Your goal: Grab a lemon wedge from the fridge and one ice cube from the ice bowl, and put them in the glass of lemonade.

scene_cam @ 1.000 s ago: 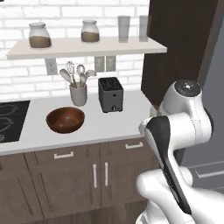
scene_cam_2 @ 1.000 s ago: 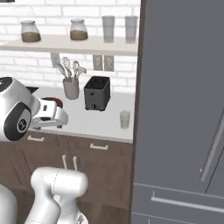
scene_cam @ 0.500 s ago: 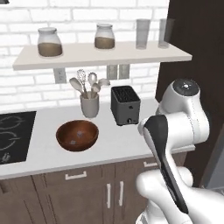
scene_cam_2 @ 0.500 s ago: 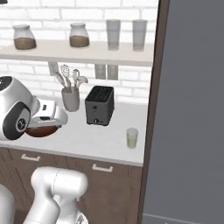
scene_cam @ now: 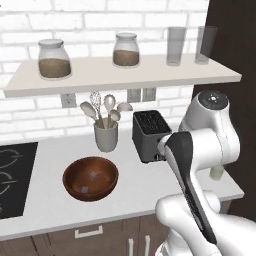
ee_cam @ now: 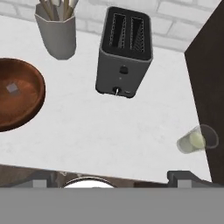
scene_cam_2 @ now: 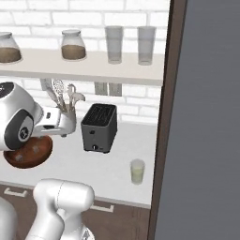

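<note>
The reddish-brown ice bowl [scene_cam: 90, 178] sits on the white counter with two pale ice cubes [scene_cam: 93, 174] in it; one ice cube [ee_cam: 13, 89] is visible in the hand view. At the counter's right end, by the fridge side, stands the small glass of lemonade [scene_cam_2: 137, 171], lying to the lower right in the hand view [ee_cam: 197, 140]. The grey fridge [scene_cam_2: 206, 117] fills the right. My gripper [ee_cam: 113, 178] hovers above the counter's front edge, open and holding nothing, its fingertips [ee_cam: 186, 177] wide apart. The lemon wedge is out of view.
A dark toaster [scene_cam: 150, 135] stands between the bowl and the glass. A white utensil crock [scene_cam: 106, 136] sits behind the bowl. A shelf [scene_cam: 125, 72] above carries two jars and two tall glasses. A black cooktop [scene_cam: 12, 175] lies at the far left.
The whole picture has shifted and grown: the base has driven closer to the counter. The fridge handles have slid out of the right base view. The arm keeps its pose.
</note>
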